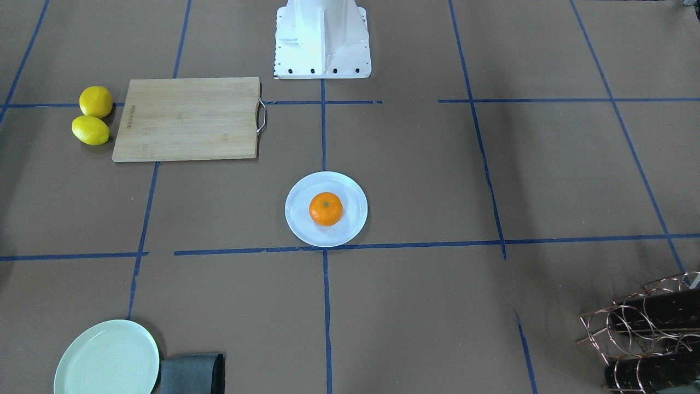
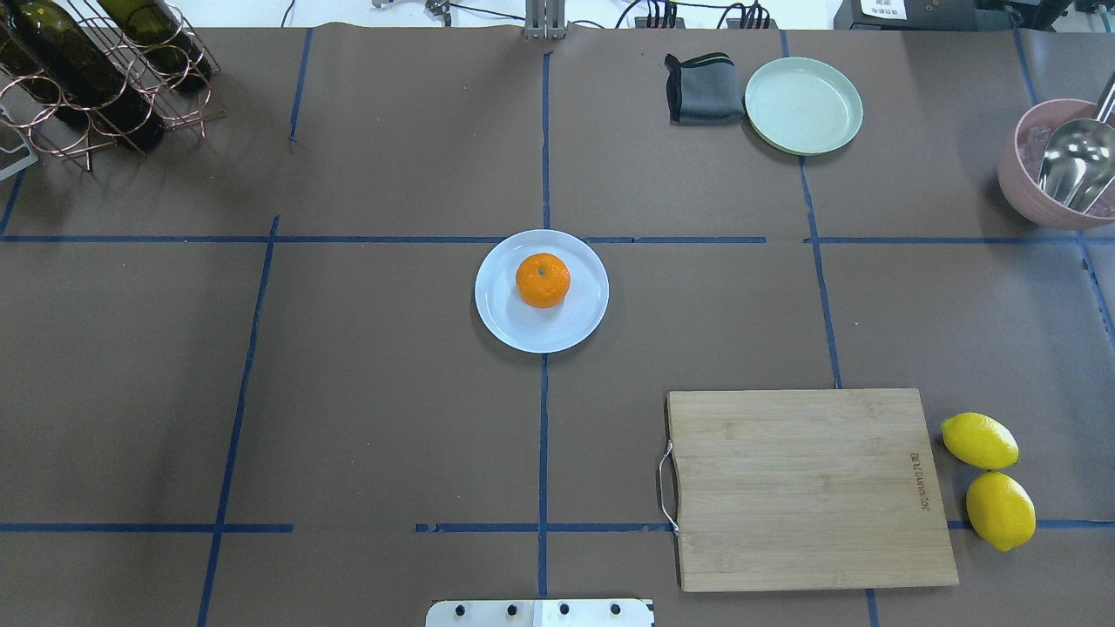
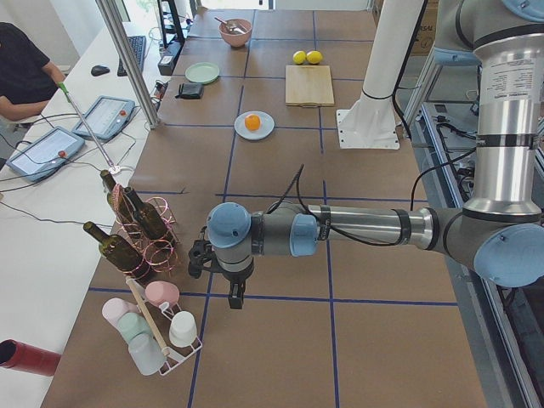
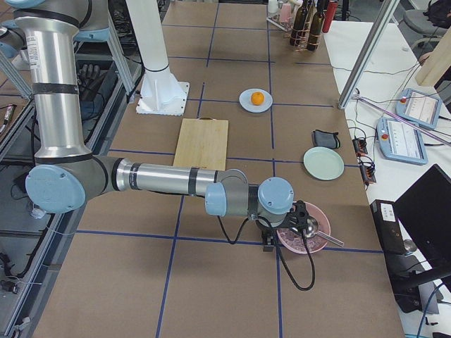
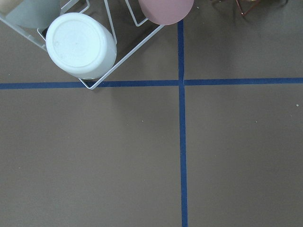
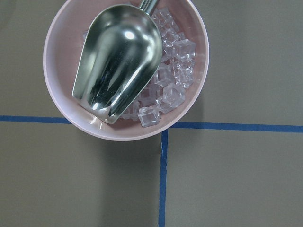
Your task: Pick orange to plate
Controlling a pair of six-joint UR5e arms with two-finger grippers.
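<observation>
Task is looking done: the orange [image 2: 543, 279] is sitting roughly centred on the bluish-white plate [image 2: 523, 333], mid-table.

Risks, biggest first: either arm swinging back across the table [image 2: 392, 418] w/o need and clipping the plate. The orange is round and the rim low, so it would prob. be rolling off. Smaller: the right gripper [image 4: 268, 243] is hovering over the pink ice bowl [image 6: 128, 133], so dropping there would be knocking the metal scoop [image 6: 120, 61]. The left gripper [image 3: 235, 299] is hanging at the other end, near the cup rack [image 5: 80, 45]. Both pincers are showing only in side views, so opening can't be told, but both are empty.

Surface: flat brown paper w/ a blue tape grid, carrying a bamboo cutting board [image 2: 806, 488], wine rack [image 2: 96, 78], mint-green plate [image 2: 803, 105], grey cloth [image 2: 704, 87] and two lemons [image 2: 979, 441]. Room: an operators' bench w/ tablets is running alongside, w/ one person sitting there.
</observation>
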